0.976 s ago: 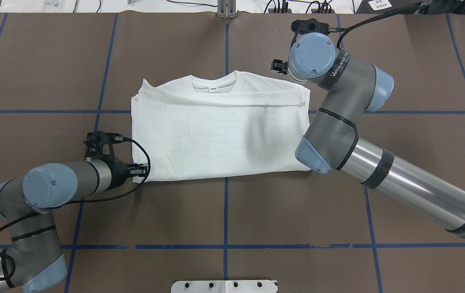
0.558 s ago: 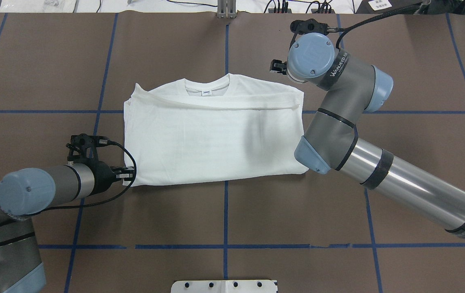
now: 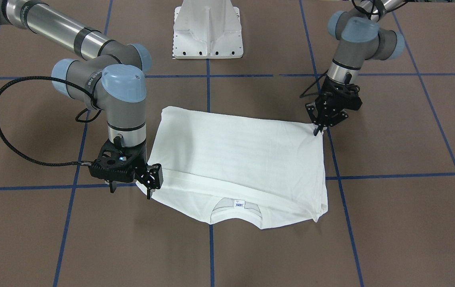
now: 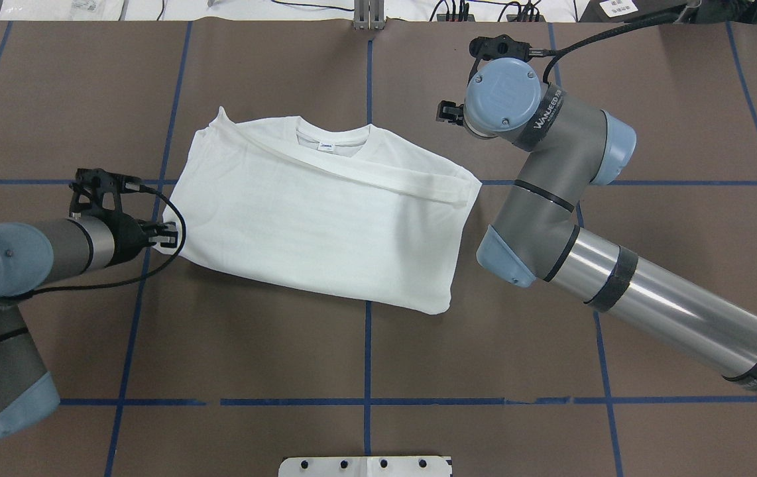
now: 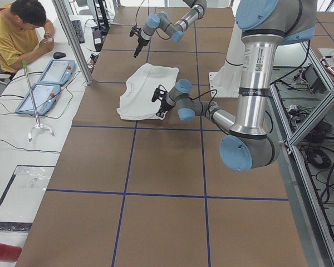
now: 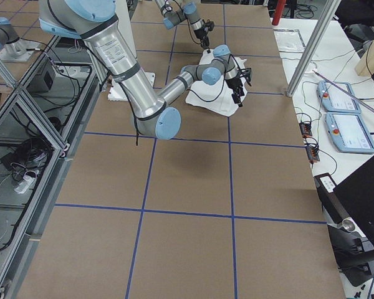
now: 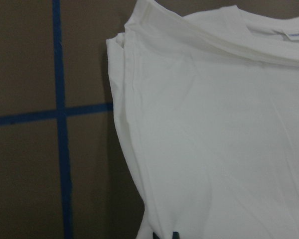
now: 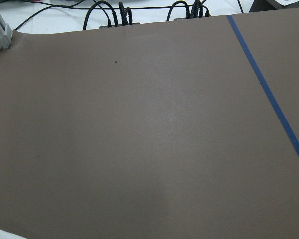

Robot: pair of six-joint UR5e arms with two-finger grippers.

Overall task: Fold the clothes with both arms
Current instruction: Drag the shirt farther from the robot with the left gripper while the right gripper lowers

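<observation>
So the white long-sleeved cotton T-shirt (image 4: 325,212) is lying folded into a rough rectangle around the middle of the brown paper-covered table (image 4: 551,344). It sits crooked to the blue tape grid lines (image 4: 367,351) on the table. Its ribbed round collar (image 4: 332,136) points at the table's far edge, away from the robot, and you can see the small neck label (image 4: 327,147) inside it. A folded-over strip of fabric runs on a slant right below the collar.

The black two-finger left gripper (image 3: 317,130) is down low at the shirt's corner on the robot's left, on the side nearer the robot. Its fingers are pinched together on the cloth, and the fabric pulls into a little point there. The left wrist view is white fabric on the right and brown table with blue tape on the left, with the dark fingertips (image 7: 164,235) just poking in at the bottom edge.

The black right gripper (image 3: 150,187) hangs just beside the shirt's shoulder corner on the robot's right, toward the far edge. It isn't holding the cloth, and its jaws are spread wide open. Its wrist view is nearly all bare brown table, with a sliver of white in the lower left corner.

The white metal pedestal base (image 3: 207,30) sits at the robot's edge of the table. In the left side view, a person in a yellow top (image 5: 14,33) sits at a white bench past the far edge.
</observation>
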